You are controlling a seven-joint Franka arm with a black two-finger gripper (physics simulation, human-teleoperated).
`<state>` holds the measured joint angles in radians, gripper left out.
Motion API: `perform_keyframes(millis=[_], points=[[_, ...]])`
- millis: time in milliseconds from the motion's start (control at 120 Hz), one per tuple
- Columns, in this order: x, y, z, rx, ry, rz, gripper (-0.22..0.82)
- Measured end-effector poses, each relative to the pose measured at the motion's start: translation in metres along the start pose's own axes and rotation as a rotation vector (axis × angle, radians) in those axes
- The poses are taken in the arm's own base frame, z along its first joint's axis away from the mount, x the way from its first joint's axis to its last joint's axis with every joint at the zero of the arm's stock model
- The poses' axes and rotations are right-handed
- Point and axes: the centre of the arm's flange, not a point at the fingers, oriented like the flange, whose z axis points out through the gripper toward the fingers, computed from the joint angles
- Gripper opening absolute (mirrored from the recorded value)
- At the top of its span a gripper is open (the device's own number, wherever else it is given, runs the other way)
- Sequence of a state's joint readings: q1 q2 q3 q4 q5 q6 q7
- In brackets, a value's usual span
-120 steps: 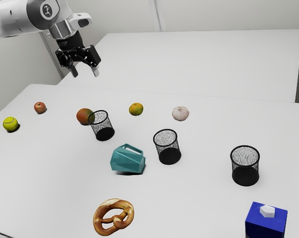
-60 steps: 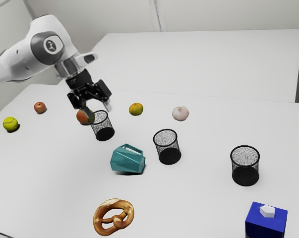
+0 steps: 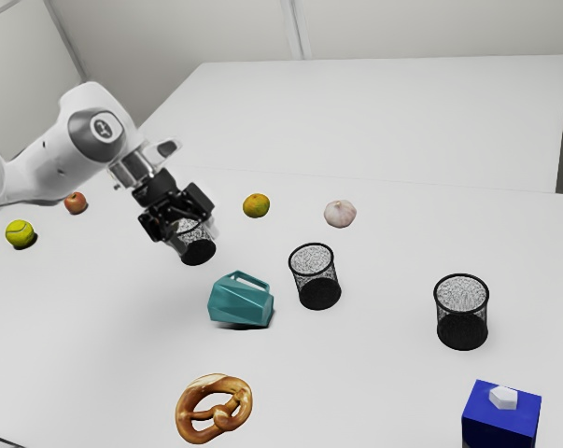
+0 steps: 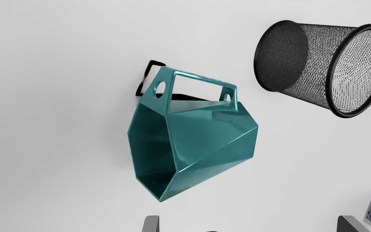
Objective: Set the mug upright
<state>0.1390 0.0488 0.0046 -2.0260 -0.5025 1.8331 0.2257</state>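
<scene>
The teal mug [image 3: 241, 302] lies on its side on the table, its handle toward the garlic side. From above in the wrist view, the mug [image 4: 204, 138] shows its dark open mouth and its angular handle. My gripper [image 3: 195, 245] hangs above the table near the first mesh cup, up and to the exterior view's left of the mug, not touching it. In the wrist view the gripper [image 4: 248, 224] is open, its two fingertips wide apart with nothing held between them.
Mesh cups stand behind my gripper [image 3: 198, 250], beside the mug [image 3: 316, 278] and farther to the exterior view's right [image 3: 462, 314]. A pretzel [image 3: 213, 409], blue box [image 3: 500, 417], garlic [image 3: 340, 214], orange fruit [image 3: 256, 205], tennis ball [image 3: 20, 233] and apple [image 3: 75, 203] lie around.
My arm has come down and toward the exterior view's right, nearer the mug, and now covers the reddish fruit and part of the first mesh cup. The mug has not moved.
</scene>
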Motion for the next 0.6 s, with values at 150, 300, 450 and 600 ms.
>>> perform_keyframes(millis=[150,300,450,600], points=[[0.003,-0.015,0.019,-0.056,0.014,-0.011,0.6],[0.011,-0.017,0.037,-0.086,0.021,0.01,0.6],[0.019,-0.028,0.056,-0.118,0.011,0.01,0.6],[0.025,-0.037,0.077,-0.169,-0.001,0.001,0.6]])
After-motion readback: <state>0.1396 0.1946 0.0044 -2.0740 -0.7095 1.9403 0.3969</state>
